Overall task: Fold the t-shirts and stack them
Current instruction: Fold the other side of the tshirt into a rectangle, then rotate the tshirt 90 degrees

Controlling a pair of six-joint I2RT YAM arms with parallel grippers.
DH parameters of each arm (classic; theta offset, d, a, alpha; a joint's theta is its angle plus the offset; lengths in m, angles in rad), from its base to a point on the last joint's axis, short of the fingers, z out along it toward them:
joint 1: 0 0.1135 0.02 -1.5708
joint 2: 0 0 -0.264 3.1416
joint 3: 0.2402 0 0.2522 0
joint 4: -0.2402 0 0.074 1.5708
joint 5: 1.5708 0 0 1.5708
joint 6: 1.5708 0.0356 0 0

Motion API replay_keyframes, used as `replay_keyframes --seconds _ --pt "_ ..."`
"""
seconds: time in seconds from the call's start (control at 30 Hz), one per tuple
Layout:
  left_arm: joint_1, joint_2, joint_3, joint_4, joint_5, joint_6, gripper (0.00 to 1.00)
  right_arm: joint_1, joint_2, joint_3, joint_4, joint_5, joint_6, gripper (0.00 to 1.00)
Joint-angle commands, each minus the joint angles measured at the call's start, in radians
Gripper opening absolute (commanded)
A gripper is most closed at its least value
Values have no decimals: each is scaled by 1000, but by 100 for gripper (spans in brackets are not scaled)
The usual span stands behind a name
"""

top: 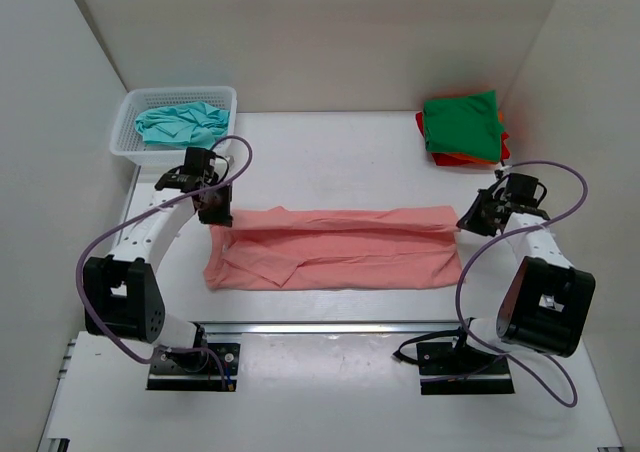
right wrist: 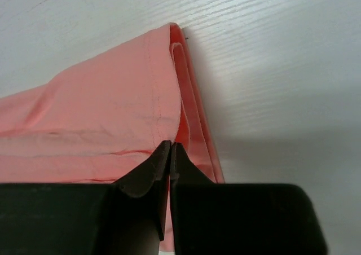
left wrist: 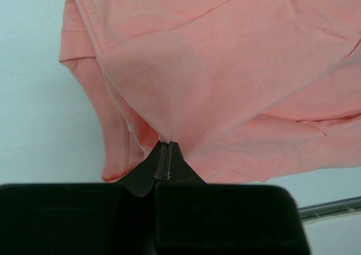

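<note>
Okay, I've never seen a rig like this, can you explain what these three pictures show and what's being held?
These are two robot arms bolted at the near edge of a white table. The wide picture comes from a fixed camera above and behind them; the other two come from a small camera on each wrist, looking past its fingers. A salmon pink t-shirt lies flat between the arms, partly folded lengthwise. The left end effector and the right end effector are each pinched shut on one end of its far edge. At the back left, a white mesh basket holds a crumpled teal shirt. At the back right, a folded green shirt tops other folded ones.
</note>
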Motion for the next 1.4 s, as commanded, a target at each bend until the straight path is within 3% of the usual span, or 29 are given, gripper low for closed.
replay_keyframes --seconds 0.0,0.6,0.7,0.73,0.77,0.8,0.87,1.03,1.13,1.27,1.37 --pt "1 -71 -32 -6 -3 16 0 -11 -40 -6 -7 23 -34 0" --pt "-45 -244 -231 -6 -28 -29 0 23 -66 -74 -2 43 -46 0" --pt "-56 -267 -250 -12 -10 -33 4 18 -72 -81 -24 82 -29 0" --pt "-51 -280 -254 -16 -13 -41 13 14 -78 -77 -42 93 -19 5" --pt "-51 -284 -259 -22 -20 -45 21 13 -89 -71 -56 124 1 16" --pt "-47 -304 -253 -24 -20 -46 28 6 -104 -69 -74 153 8 19" --pt "-28 -359 -242 -27 -68 -59 36 13 -176 -75 -85 176 26 30" --pt "-46 -415 -190 -18 -88 -90 41 128 -297 -25 -93 264 29 41" --pt "-100 -378 -178 -16 -34 -137 35 194 -267 6 -38 206 18 31" --pt "-198 -295 -269 100 13 -235 32 245 -114 24 54 118 14 21" --pt "-211 -220 -331 174 -2 -289 29 267 12 44 96 110 18 14"
